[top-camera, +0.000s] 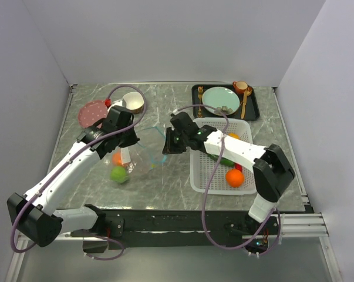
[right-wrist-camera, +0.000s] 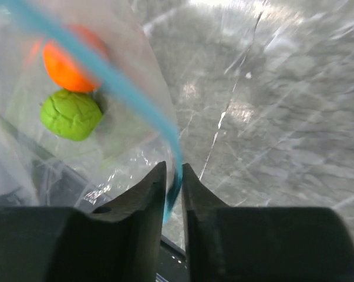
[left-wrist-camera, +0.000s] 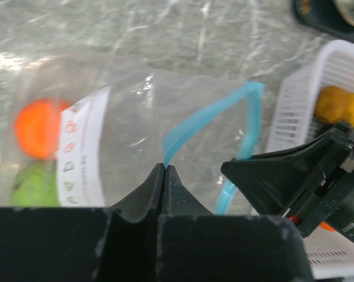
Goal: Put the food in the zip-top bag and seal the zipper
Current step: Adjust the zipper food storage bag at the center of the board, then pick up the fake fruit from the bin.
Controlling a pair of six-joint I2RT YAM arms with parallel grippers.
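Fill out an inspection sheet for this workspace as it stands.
Surface: grey marbled table.
Job's things: clear bag held with its mouth open, zipper unsealed; orange and green apple inside; second orange and more produce in the white basket.
Clutter: black tray with teal plate and cup; pink plate; bowl.
Grippers: left gripper shut on the zipper; right gripper has the zipper between its fingers, grip unclear.
Cables: purple cables loop along both arms, one crossing the basket.
Surroundings: plain pale walls.
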